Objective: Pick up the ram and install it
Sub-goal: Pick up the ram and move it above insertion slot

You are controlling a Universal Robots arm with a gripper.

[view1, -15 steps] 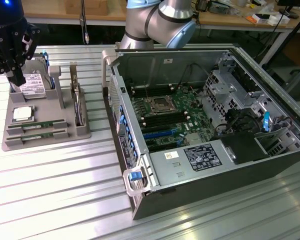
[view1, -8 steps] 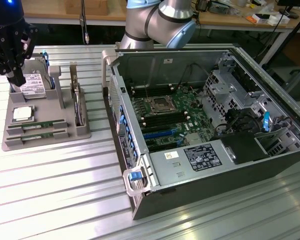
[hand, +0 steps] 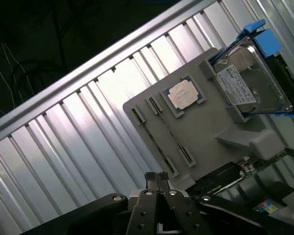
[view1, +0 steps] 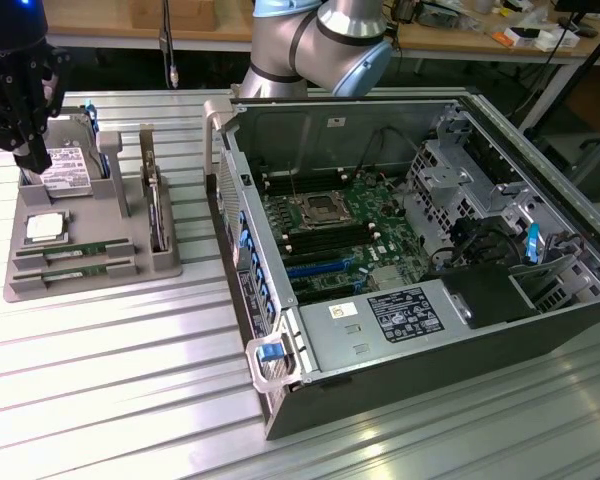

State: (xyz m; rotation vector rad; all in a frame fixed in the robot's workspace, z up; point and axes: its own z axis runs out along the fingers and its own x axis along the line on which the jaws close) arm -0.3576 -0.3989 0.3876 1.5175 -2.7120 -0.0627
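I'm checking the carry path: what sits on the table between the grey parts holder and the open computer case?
Nothing. In the exterior view that strip of ribbed metal table between the grey parts holder and the computer case is bare.

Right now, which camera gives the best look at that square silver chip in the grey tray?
The wrist view. There the square silver chip faces the camera, so its silver lid and darker border show clearly in the grey tray. At the exterior view's left it is a small, slanted pale square.
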